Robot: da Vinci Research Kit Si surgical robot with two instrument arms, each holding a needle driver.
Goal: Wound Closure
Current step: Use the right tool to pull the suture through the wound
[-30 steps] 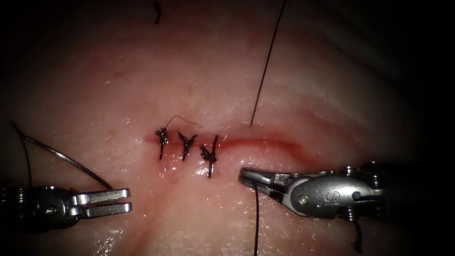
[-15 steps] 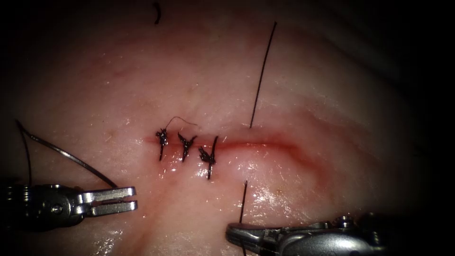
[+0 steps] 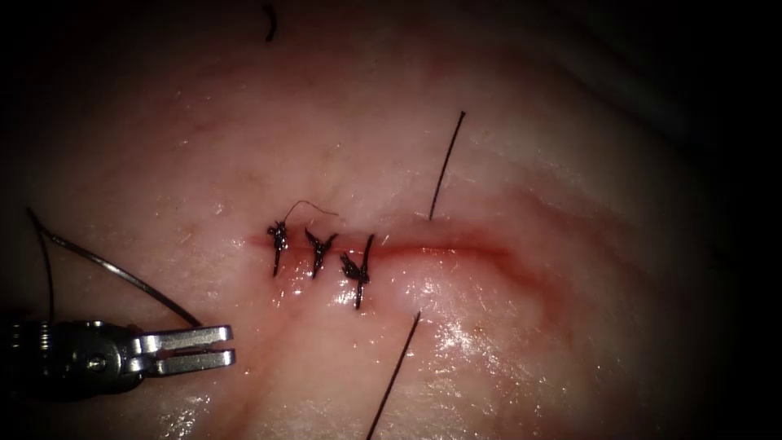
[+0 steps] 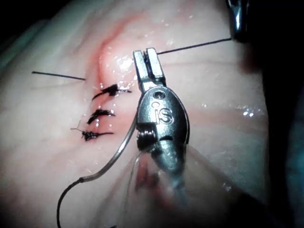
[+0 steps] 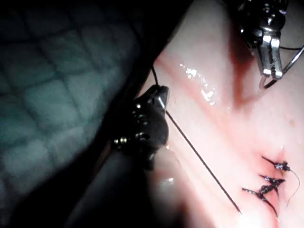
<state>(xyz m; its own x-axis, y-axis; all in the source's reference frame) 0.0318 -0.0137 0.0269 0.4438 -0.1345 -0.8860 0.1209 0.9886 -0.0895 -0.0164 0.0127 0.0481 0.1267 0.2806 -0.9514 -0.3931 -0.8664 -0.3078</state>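
My left tool lies low on the left of the tissue, its jaws shut on one end of the curved needle. The needle arcs away to the left, out of the tissue. In the left wrist view the needle runs behind the left tool. My right tool is shut on the thread, which runs taut to the tissue. The thread crosses under the cut just right of the stitches. Its free tail stands up beyond the cut.
Three knotted stitches close the left part of the cut, and red fluid lines the open right part. A cut end of thread lies far back on the tissue. The right tool is seen beyond the left tool's tip.
The right tool has drawn back down and out of the endoscope view, pulling thread through the tissue. The free tail beyond the cut has grown much shorter. The left tool has barely moved.
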